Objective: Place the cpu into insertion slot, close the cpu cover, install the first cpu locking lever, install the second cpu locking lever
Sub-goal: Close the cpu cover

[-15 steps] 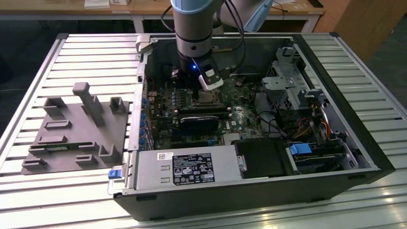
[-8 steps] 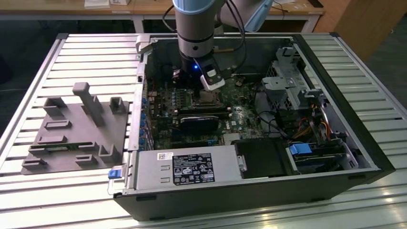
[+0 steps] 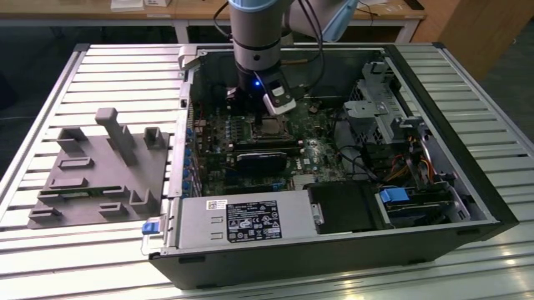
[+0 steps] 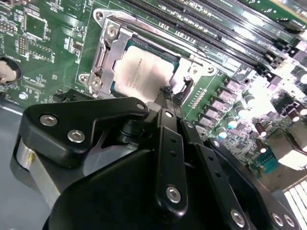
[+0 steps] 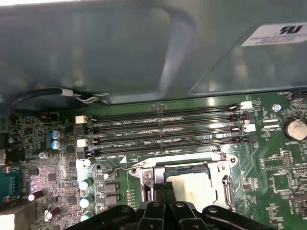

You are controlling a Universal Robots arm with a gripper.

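Nearest the lens in the second wrist view stand the black linkage arms of the gripper (image 4: 166, 93). They run up to fingers drawn tight together, with no gap seen between them. The fingertips sit at the edge of the insertion slot (image 4: 194, 67); whether they pinch anything there cannot be told. Just beyond the fingertips the cpu (image 4: 144, 72) lies flat in the insertion slot, its pale metal top upward. The cpu cover (image 4: 106, 55) lies down around the chip, its window framing the top. Long black memory slots (image 4: 206, 24) run along the far side of the insertion slot from the fingers. A coin battery (image 4: 7, 69) sits well apart, off to one side.

First wrist view: the fingers (image 5: 159, 194) stand side by side, closed, with their tips at the near edge of the insertion slot. The cpu (image 5: 192, 189) is seated just beside them, and the cpu cover (image 5: 225, 187) lies flat along its edge. A thin wire lever (image 5: 122, 168) reaches out from a corner of the insertion slot, on the opposite side of the fingers from the cpu. Whether it is latched or free cannot be told. The memory slots (image 5: 163, 132) lie beyond the fingertips, and a grey case wall (image 5: 144, 57) lies beyond those.

Exterior view: the arm (image 3: 254, 37) reaches down into an open computer case (image 3: 334, 262) standing on a slatted bench (image 3: 50, 269). The gripper (image 3: 257, 117) hangs at the insertion slot (image 3: 265, 128). A power supply (image 3: 242, 219) lies inside the case, nearer the camera than the fingers. A grey fixture block (image 3: 100, 169) rests on the bench outside the case, well apart from the fingers.
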